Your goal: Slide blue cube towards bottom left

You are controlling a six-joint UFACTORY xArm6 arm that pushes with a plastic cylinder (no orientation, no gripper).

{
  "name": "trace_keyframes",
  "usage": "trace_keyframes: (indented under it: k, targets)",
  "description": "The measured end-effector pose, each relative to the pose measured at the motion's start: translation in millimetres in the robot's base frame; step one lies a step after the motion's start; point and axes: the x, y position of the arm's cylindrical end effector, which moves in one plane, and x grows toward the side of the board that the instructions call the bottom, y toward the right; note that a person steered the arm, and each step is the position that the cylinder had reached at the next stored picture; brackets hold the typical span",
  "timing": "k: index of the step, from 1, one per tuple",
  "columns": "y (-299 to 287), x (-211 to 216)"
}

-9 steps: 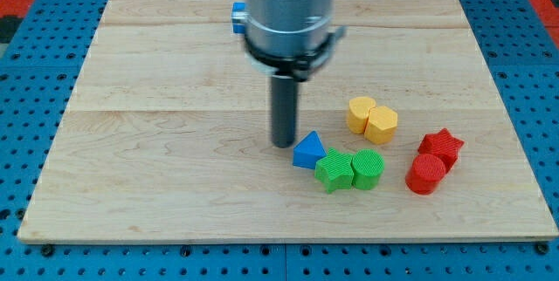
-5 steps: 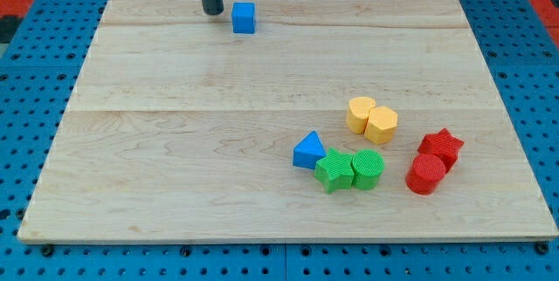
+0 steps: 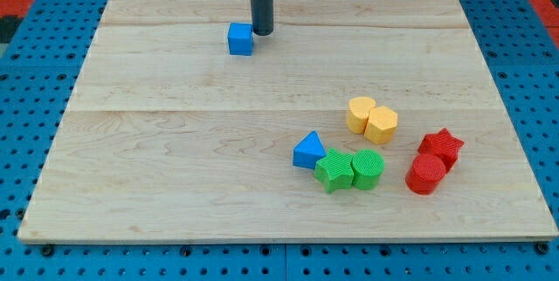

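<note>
The surface is pale wood with faint grain bands, on a blue pegboard dotted with dark holes. The blue cube and blue triangular block match; two yellow blocks, two ribbed green blocks, a red star, a red cylinder; my tip is dark grey

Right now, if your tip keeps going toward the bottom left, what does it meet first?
My tip meets the blue cube first; it sits just at its upper right, seemingly touching.
</note>
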Motion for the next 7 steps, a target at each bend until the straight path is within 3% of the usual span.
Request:
trace_keyframes:
  k: [1, 2, 5, 6, 7]
  targets:
    - [-45.5, 7.1]
    - [-76.5, 43.6]
    - [-124.5, 128.2]
    - [-84.8, 135.9]
    - [-90.7, 134.2]
